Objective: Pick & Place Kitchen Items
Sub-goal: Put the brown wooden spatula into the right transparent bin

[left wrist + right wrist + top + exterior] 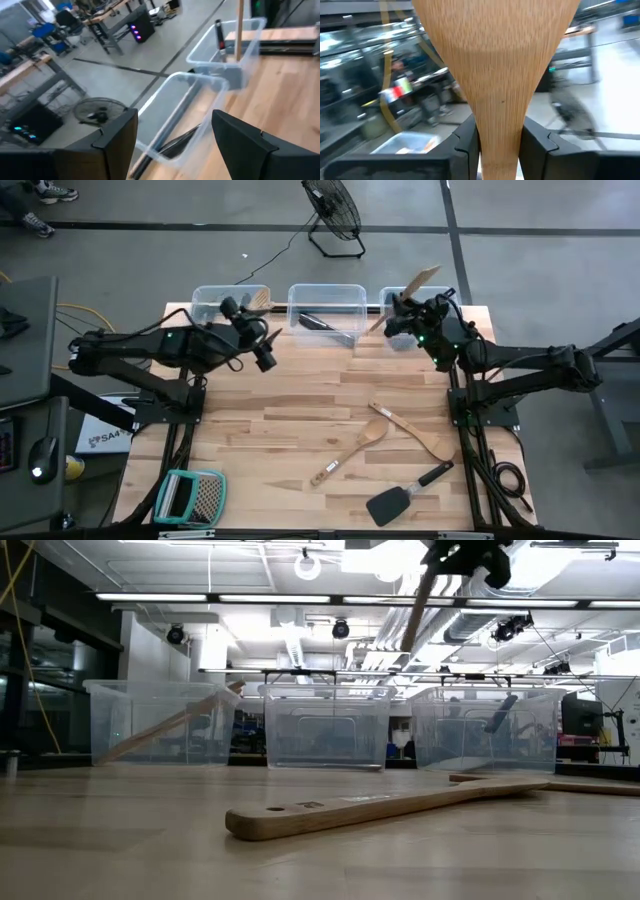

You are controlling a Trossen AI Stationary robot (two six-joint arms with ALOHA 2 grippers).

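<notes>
My right gripper [403,308] is shut on a pale wooden spatula [425,279], held high over the right clear bin [455,298]. In the low view its handle [415,610] slants down from the gripper at the top of the picture. My left gripper [266,356] stands open with nothing between its fingers, in the air near the middle bin [327,292]. A wooden spoon [350,450], a wooden spatula [412,430] and a black spatula [405,495] lie flat on the table. My right gripper pinches the spatula between its two fingers at the neck [500,125], where the wide blade narrows into the handle. The fingers [465,145] lie across the spatula. It is lifted clear and tilted, with the blade toward the far side and the handle end [372,328] lower.
Three clear bins line the table's far edge. The left bin [205,298] holds a wooden utensil [258,300] leaning on its rim, and the middle one holds a black utensil [320,323]. A teal-framed grater [190,495] lies at the near left corner. A fan [335,215] stands on the floor beyond.
</notes>
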